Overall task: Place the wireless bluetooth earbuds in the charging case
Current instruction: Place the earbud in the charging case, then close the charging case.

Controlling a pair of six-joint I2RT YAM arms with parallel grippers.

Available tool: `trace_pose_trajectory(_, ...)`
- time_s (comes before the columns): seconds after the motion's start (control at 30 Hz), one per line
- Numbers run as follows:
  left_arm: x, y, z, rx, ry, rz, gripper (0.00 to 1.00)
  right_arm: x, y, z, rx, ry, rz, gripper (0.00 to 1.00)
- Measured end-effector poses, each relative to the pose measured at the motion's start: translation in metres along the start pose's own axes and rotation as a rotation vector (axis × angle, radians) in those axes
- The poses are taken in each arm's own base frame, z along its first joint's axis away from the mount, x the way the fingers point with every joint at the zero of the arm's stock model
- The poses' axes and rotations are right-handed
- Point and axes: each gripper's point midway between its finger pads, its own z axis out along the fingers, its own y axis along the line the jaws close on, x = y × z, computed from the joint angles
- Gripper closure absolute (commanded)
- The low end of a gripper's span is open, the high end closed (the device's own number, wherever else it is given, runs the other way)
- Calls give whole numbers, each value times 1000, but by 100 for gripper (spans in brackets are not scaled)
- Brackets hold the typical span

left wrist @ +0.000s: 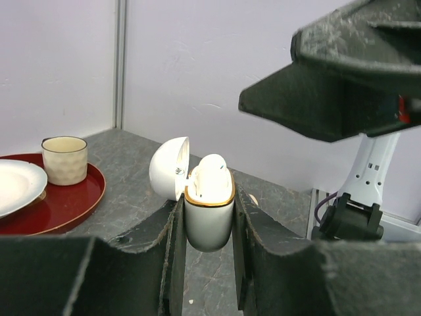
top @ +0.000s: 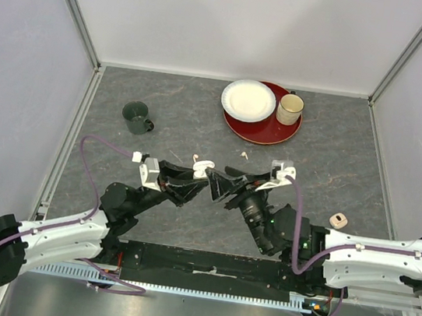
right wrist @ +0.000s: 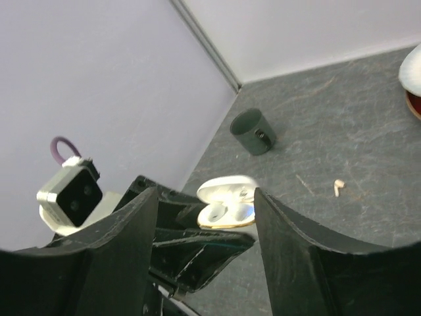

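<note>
My left gripper (left wrist: 207,220) is shut on the white charging case (left wrist: 209,217) with a gold rim, holding it upright above the table. Its lid (left wrist: 168,168) is open. No earbud sits in the case. The case also shows in the top view (top: 202,168) and the right wrist view (right wrist: 227,205). My right gripper (right wrist: 205,192) is open and empty, right beside and above the case, tip to tip with my left gripper (top: 197,176). A loose earbud (top: 244,155) lies on the table behind the grippers and shows in the right wrist view (right wrist: 338,187). Another small white piece (top: 195,158) lies near the case.
A dark green mug (top: 136,117) stands at the back left. A red tray (top: 261,127) at the back holds a white plate (top: 248,100) and a beige cup (top: 289,109). A small beige case-like thing (top: 338,220) lies at the right, by the right arm.
</note>
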Motion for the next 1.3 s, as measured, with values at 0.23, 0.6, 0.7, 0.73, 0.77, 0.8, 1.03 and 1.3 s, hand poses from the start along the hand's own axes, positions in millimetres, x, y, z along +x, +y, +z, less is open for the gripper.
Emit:
trace_pose_trajectory(0.23, -8, -2, -4, 1, -12, 18, 98, -40, -20, -12, 82, -73, 39, 16)
trace_pose_trajectory(0.6, -21, -6, -10, 6, -39, 36, 98, -59, -39, -16, 171, -34, -83, 10)
trace_pose_trajectory(0.7, -23, -7, -12, 11, -38, 35, 98, -64, -43, -7, 209, 1, -154, 9)
trace_pose_trajectory(0.73, -21, -7, -12, 10, -30, 34, 98, -65, -45, -3, 217, 14, -174, 9)
trace_pose_trajectory(0.77, -19, -7, -13, 9, -20, 32, 98, -66, -50, 1, 231, 27, -191, 9)
trace_pose_trajectory(0.8, -18, -7, -13, 8, -15, 31, 98, -66, -58, 6, 246, 41, -206, 9)
trace_pose_trajectory(1.03, -24, -6, -12, 0, -39, 14, 98, -58, -97, 19, 290, 150, -263, 9)
trace_pose_trajectory(1.3, -29, -8, -11, 7, -66, 13, 98, -40, -103, 38, 244, 306, -259, 9)
